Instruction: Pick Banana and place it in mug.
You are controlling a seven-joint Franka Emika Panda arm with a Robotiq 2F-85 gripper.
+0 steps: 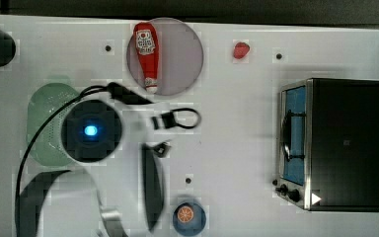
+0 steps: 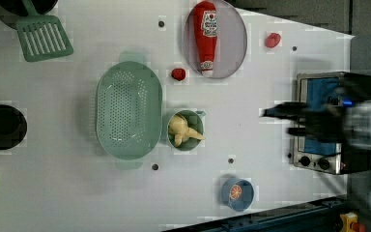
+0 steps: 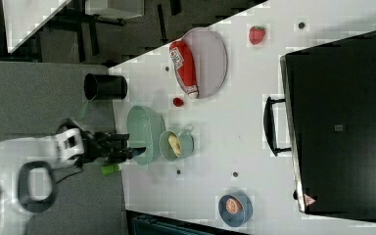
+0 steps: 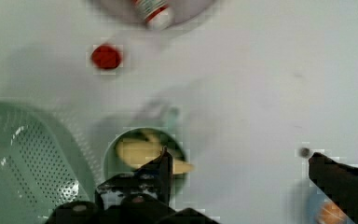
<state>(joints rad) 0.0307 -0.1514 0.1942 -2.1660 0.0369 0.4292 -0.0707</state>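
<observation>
Banana [image 2: 184, 129] lies inside the mug [image 2: 195, 118], one tip over the rim, just beside the colander [image 2: 128, 110] mid-table. The gripper [image 4: 237, 163] hangs above, fingers wide apart and empty. Placement looks done; only retreating seems left.

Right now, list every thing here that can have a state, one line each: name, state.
banana: lying in the mug, one end poking over the rim.
mug: upright, holding the banana, beside the colander.
gripper: open, holding nothing, above the mug.
colander: upright, nothing in it.
ketchup bottle: lying flat on the plate.
plate: flat on the table, bearing the bottle.
blue cup: upright, orange slice inside.
toaster oven: door shut.
</observation>
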